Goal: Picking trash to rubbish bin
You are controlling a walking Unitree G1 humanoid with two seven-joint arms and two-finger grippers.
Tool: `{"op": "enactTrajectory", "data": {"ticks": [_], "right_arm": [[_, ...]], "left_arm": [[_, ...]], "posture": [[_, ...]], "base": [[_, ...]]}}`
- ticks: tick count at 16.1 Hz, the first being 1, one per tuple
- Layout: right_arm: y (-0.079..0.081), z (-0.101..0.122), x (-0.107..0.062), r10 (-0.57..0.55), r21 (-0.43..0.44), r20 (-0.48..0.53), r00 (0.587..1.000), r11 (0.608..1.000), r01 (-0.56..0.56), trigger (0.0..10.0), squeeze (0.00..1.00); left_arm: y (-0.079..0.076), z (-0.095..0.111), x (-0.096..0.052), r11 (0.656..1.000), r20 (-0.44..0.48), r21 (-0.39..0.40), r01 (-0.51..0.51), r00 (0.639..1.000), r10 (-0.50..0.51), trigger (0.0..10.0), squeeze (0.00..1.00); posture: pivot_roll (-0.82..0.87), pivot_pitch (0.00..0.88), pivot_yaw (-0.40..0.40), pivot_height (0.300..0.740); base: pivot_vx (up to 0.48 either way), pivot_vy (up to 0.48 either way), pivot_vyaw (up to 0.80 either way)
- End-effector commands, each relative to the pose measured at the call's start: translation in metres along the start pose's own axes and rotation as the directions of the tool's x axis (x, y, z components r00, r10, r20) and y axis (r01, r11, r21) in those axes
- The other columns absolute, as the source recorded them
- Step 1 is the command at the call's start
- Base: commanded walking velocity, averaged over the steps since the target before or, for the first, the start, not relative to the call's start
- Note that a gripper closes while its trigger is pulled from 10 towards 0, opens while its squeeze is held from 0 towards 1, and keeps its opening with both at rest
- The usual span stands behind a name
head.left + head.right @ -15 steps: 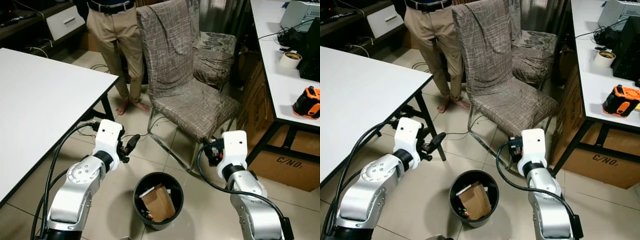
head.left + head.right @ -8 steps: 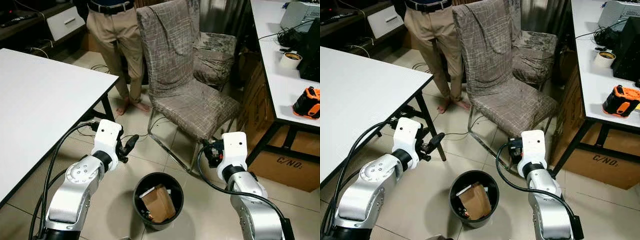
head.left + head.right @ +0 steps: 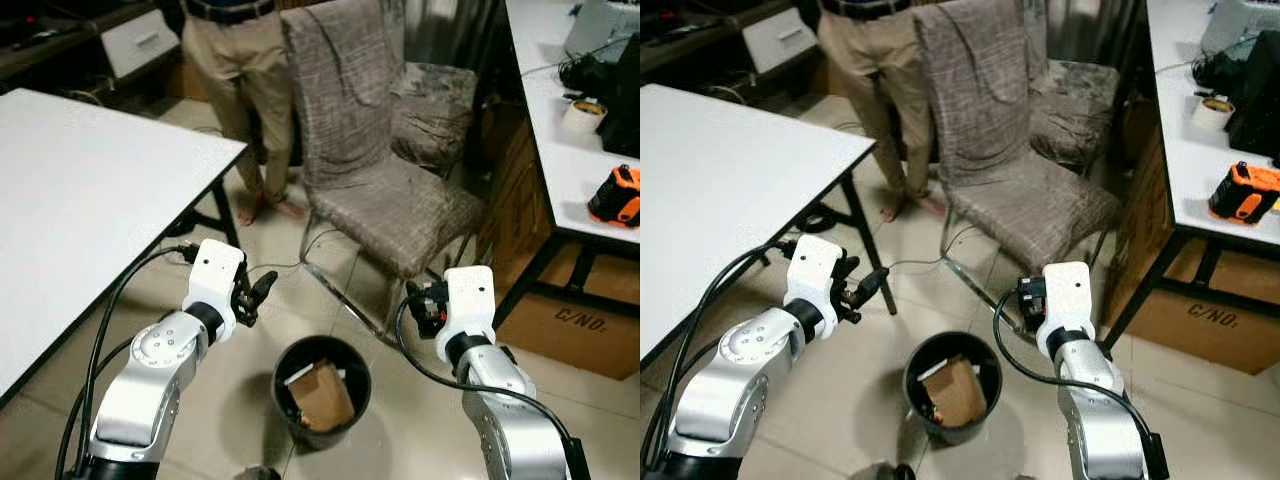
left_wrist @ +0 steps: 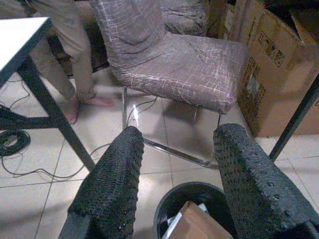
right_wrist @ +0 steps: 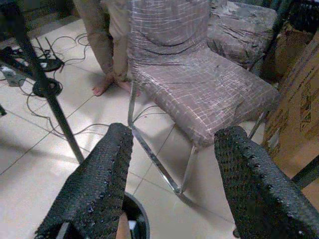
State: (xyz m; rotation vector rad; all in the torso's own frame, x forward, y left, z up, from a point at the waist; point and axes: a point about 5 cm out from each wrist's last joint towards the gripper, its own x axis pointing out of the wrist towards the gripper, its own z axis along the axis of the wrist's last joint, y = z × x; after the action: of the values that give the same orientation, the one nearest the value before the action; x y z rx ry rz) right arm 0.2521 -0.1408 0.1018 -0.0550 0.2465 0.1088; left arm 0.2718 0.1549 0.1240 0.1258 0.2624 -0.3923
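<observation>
Floor: pale tiles, black bin (image 3: 321, 390) with brown paper trash (image 3: 322, 393) inside.
Left gripper (image 4: 174, 184): wide open, holding nothing.
Right gripper (image 5: 172, 184): wide open, holding nothing.

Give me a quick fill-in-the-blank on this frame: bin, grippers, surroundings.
1. The brown cardboard piece lies inside the black ____.
2. Both the left gripper and the right gripper have their fingers ____.
3. On the white table to the robot's right sits an ____ and black tool.
4. A person stands beside the grey-covered ____.

Missing words: bin; open; orange; chair
</observation>
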Motion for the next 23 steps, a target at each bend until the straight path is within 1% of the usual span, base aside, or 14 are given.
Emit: {"op": "enactTrajectory", "data": {"ticks": [1, 8, 11, 12, 15, 23], "right_arm": [[0.003, 0.002, -0.002, 0.009, 0.007, 0.007, 1.0, 1.0, -0.009, 10.0, 0.0], [0.005, 0.002, 0.0, 0.018, -0.004, 0.004, 1.0, 1.0, -0.018, 10.0, 0.0], [0.006, 0.001, 0.0, 0.032, -0.012, -0.003, 0.999, 0.999, -0.032, 10.0, 0.0], [0.007, 0.0, 0.0, 0.048, -0.018, -0.011, 0.999, 0.999, -0.048, 10.0, 0.0], [0.007, -0.001, 0.001, 0.062, -0.024, -0.019, 0.998, 0.998, -0.063, 10.0, 0.0], [0.012, -0.001, 0.002, 0.073, -0.015, -0.016, 0.997, 0.997, -0.073, 10.0, 0.0]], "left_arm": [[0.001, 0.003, -0.001, 1.0, 0.005, 0.014, 0.001, 1.0, -0.001, 10.0, 0.0], [0.006, 0.002, -0.003, 1.0, -0.001, 0.02, -0.017, 1.0, 0.018, 10.0, 0.0], [0.007, 0.0, -0.005, 0.999, -0.003, 0.015, -0.033, 0.999, 0.033, 10.0, 0.0], [0.006, -0.002, -0.008, 0.999, -0.008, 0.006, -0.049, 0.999, 0.049, 10.0, 0.0], [0.004, -0.006, -0.013, 0.998, -0.016, 0.0, -0.056, 0.998, 0.056, 10.0, 0.0], [0.009, -0.007, -0.02, 0.997, -0.025, -0.001, -0.081, 0.996, 0.081, 10.0, 0.0]], "posture": [[-0.09, 0.0, 0.031, 0.74], [-0.08, 0.0, 0.023, 0.74], [-0.08, 0.0, 0.007, 0.74], [-0.07, 0.0, -0.011, 0.74], [-0.06, 0.0, -0.023, 0.74], [-0.06, 0.0, -0.011, 0.74]], "base": [[-0.311, 0.0, 0.0], [-0.312, 0.0, 0.0], [-0.314, 0.0, 0.0], [-0.311, 0.0, 0.0], [-0.31, 0.0, 0.0], [-0.312, 0.0, 0.0]]}}
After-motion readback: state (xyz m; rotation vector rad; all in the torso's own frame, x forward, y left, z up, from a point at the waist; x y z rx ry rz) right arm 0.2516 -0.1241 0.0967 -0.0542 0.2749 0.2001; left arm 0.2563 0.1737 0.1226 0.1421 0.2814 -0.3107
